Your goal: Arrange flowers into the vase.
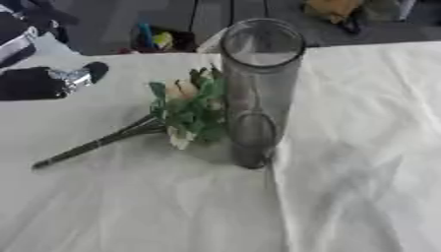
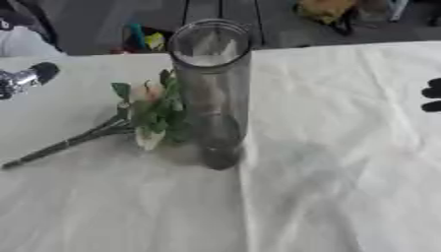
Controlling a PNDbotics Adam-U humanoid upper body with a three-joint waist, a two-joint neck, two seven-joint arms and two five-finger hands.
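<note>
Our flowers lie flat on the white cloth, pale blooms and green leaves pressed against the left side of the vase, thin dark stems trailing toward the near left. The vase is a tall, clear glass cylinder, upright and empty. The cloth is soft and creased. Our left hand, black with silver, moves at the left edge; our right hand shows only dark fingertips at the right edge. Our left hand is open and empty; we cannot tell the right hand's grasp.
</note>
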